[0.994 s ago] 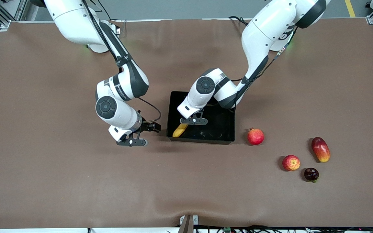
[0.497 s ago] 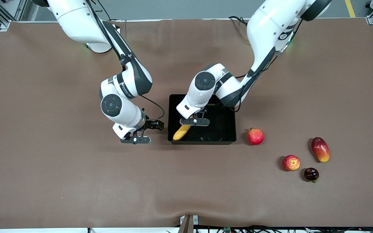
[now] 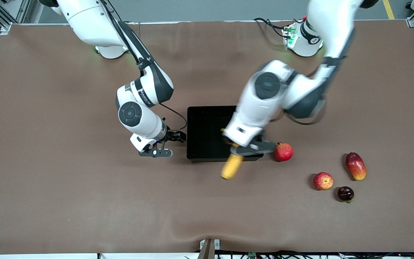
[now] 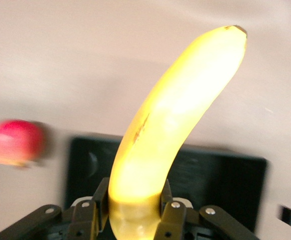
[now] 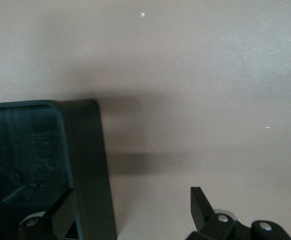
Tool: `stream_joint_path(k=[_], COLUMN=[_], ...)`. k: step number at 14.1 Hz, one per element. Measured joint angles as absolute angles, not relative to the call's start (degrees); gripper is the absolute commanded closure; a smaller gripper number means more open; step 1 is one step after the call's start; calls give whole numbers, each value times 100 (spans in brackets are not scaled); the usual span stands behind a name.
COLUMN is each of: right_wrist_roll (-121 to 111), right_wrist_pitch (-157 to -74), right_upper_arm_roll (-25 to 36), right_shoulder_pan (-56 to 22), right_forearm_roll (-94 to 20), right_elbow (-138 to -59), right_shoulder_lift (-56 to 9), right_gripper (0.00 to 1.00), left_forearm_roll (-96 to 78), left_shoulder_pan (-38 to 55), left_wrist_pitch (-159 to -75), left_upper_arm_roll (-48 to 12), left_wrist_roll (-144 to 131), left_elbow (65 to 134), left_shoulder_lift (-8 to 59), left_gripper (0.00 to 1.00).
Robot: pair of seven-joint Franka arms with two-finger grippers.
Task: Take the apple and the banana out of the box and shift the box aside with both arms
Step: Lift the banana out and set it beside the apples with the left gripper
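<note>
My left gripper (image 3: 242,148) is shut on the yellow banana (image 3: 231,166) and holds it in the air over the near wall of the black box (image 3: 205,129). In the left wrist view the banana (image 4: 175,125) sticks out from between the fingers (image 4: 171,210), with the box (image 4: 215,175) below. My right gripper (image 3: 178,138) is open and well above the box's wall toward the right arm's end. In the right wrist view it (image 5: 130,212) is still above that wall (image 5: 88,165), one finger over the box's edge and one over the table. The streaked apple (image 3: 323,180) lies on the table toward the left arm's end.
A red pomegranate (image 3: 283,151) lies right beside the box's near corner, and shows blurred in the left wrist view (image 4: 13,142). A red-to-yellow mango (image 3: 355,166) and a small dark purple fruit (image 3: 345,194) lie near the apple. The brown mat (image 3: 84,201) covers the table.
The left gripper has lifted the banana out of the box and swung it toward the pomegranate. The right gripper has moved closer to the box's wall.
</note>
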State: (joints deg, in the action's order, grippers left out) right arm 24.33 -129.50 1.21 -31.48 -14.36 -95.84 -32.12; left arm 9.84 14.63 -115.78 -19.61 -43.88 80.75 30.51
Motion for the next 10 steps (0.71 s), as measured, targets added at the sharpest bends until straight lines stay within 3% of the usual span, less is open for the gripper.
stream_joint_path(k=[6, 10], right_wrist_roll=[2463, 2467], right_wrist_pitch=[-13405, -13774], right_upper_arm_roll=[122, 122], right_shoulder_pan=[-3535, -3748], right_forearm_roll=[-1436, -1436], right_elbow=[-9673, -9698], right_shoulder_lift=[-3371, -3625], right_gripper=[0, 0], left_forearm_roll=[992, 998], left_shoulder_pan=[-424, -1489], left_wrist_pitch=[-11237, -11743], left_upper_arm_roll=[-1963, -1971], left_wrist_roll=[-2089, -1187], left_elbow=[8860, 9730], left_shoulder_lift=[2904, 2902], left_gripper=[100, 100])
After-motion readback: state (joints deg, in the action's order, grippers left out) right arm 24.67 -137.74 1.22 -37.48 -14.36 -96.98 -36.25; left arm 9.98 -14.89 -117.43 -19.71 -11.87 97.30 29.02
